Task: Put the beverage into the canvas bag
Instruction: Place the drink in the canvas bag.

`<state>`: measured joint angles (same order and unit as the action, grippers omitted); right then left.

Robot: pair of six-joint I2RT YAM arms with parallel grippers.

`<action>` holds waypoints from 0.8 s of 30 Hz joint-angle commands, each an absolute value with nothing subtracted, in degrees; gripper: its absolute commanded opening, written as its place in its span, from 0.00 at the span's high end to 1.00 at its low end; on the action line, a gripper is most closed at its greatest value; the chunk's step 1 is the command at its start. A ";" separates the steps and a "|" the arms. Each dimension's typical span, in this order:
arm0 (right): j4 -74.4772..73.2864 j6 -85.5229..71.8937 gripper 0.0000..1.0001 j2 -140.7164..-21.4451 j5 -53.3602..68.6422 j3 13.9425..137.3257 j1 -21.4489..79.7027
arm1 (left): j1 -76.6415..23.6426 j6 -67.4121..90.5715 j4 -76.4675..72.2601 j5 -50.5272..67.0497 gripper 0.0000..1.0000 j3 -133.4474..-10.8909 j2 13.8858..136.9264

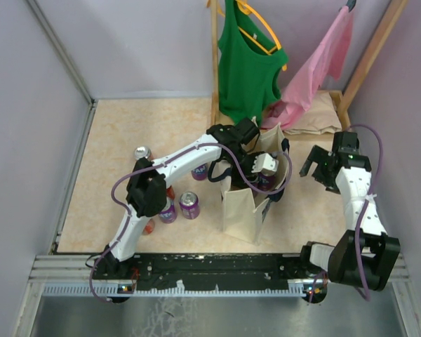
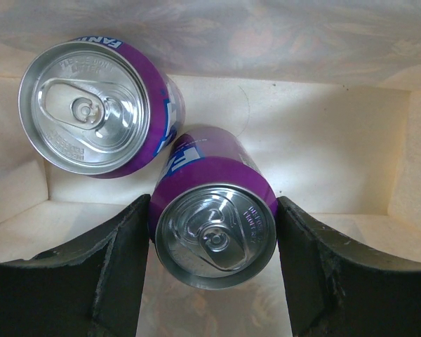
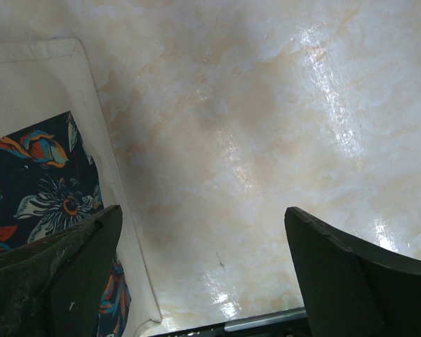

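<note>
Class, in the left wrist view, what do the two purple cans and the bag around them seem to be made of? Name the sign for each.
The upper can and lower can: probably aluminium, going by shiny brushed silver tops with pull tabs; sides glossy printed purple. The canvas bag: seemingly cloth, matte cream, with soft folds.

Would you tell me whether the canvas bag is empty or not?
Not empty: the left wrist view shows a purple can inside the canvas bag, with a second can in the left gripper.

Cream canvas bag [image 1: 240, 208] stands open, holding a purple beverage can [image 2: 215, 235] beside a second can [image 2: 91, 105].
</note>
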<state>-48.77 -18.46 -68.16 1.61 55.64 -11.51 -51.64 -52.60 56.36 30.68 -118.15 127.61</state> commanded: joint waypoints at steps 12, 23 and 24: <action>-46.46 -17.84 0.01 -69.53 2.76 55.90 -12.22 | -51.28 -52.82 53.47 36.23 1.00 -117.30 123.89; -47.20 -17.49 0.01 -70.22 2.24 57.75 -12.23 | -51.18 -53.09 49.67 30.56 0.49 -117.63 128.01; -47.22 -17.49 0.01 -70.22 2.13 57.81 -12.23 | -51.21 -52.94 49.18 30.07 0.40 -117.49 128.02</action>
<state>-48.38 -18.41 -70.06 1.98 55.53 -11.51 -51.33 -52.34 54.89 30.52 -117.43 127.31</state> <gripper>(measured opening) 0.991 0.706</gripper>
